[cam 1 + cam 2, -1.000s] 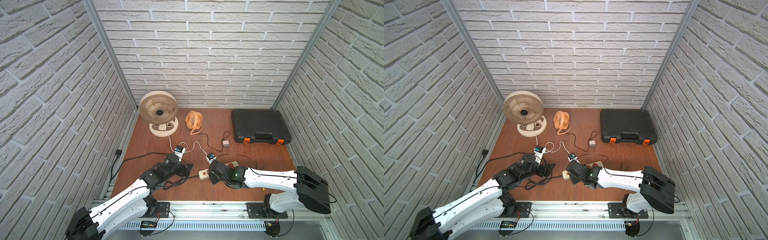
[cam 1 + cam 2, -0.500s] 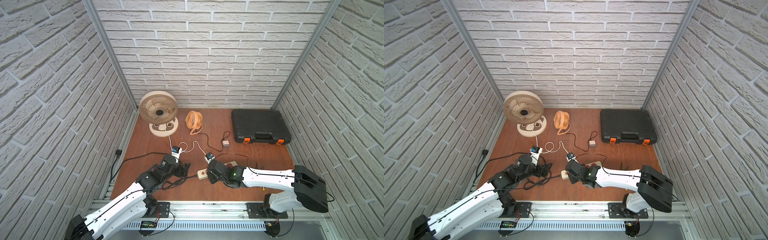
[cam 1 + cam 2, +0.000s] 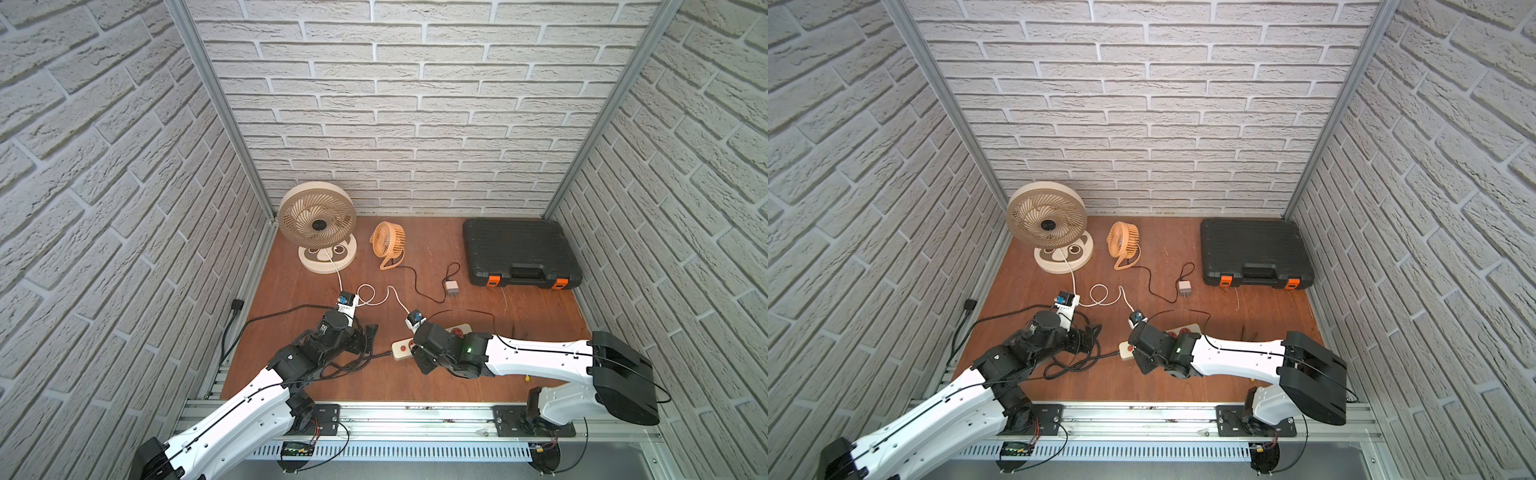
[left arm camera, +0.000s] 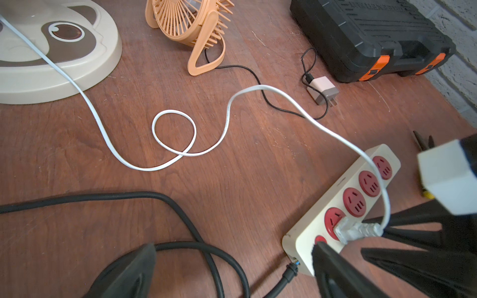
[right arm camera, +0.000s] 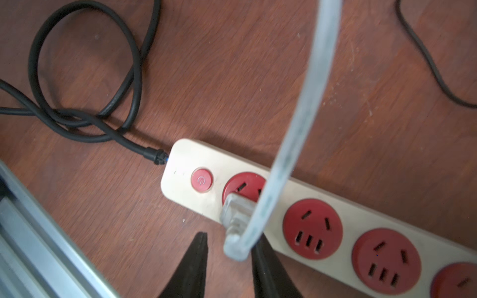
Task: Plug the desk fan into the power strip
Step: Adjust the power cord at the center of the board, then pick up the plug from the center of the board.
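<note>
strip (image 5: 180, 165): lies flat on the bench (image 3: 395, 386). the right arm covers its middle in both top views. the button (image 5: 202, 179) end and the black cord (image 4: 103, 197) point toward the left arm.

plug (image 5: 236, 209): set in the socket (image 5: 244, 184) next to the button, the first of four on the strip. its white cord (image 4: 144, 169) arches up over the strip, loops once on the bench and runs to the base of the fan (image 3: 318, 224). the fan stands well apart from the strip, on the side away from the arms.

right claw (image 5: 229, 238): just beside the strip, at the plug's tail. the gap between the fingers (image 5: 196, 265) is narrow, and the cord's bend sits in it. one finger stands clear of the bend; the other is right beside the cord.

left claw (image 4: 233, 247): spread wide and empty, well above the black cord at the strip's button end. one finger overlaps the strip's corner in the wrist view. it is not touching.

small fan (image 3: 388, 240), adapter (image 3: 451, 287), case (image 3: 517, 251): all beyond the strip and apart from it, the adapter nearest.
</note>
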Action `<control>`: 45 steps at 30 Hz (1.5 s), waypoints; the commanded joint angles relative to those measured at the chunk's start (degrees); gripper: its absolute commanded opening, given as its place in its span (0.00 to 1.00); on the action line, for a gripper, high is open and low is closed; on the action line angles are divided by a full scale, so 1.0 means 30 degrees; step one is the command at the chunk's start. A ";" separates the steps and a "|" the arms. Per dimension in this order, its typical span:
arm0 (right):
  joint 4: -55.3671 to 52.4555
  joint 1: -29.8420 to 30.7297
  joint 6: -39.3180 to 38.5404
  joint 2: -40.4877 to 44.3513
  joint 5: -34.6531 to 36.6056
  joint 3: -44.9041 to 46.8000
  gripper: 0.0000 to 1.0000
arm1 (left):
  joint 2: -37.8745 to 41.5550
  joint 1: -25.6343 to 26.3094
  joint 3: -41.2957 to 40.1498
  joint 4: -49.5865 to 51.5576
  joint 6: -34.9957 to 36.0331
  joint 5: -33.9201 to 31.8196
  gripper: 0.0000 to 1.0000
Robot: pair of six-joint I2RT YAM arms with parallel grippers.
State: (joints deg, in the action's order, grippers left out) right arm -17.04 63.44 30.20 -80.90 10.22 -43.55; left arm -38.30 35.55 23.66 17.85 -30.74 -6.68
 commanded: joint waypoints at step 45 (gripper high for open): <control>-0.2426 -0.6953 -0.1477 1.0751 -0.1919 0.3501 1.00 | -0.0194 -0.0215 0.2572 0.1700 -0.7319 0.0461 0.98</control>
State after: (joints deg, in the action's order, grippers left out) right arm -28.75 44.73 25.71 -46.98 7.68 -31.35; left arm -37.78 35.31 32.67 28.03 -50.43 -4.23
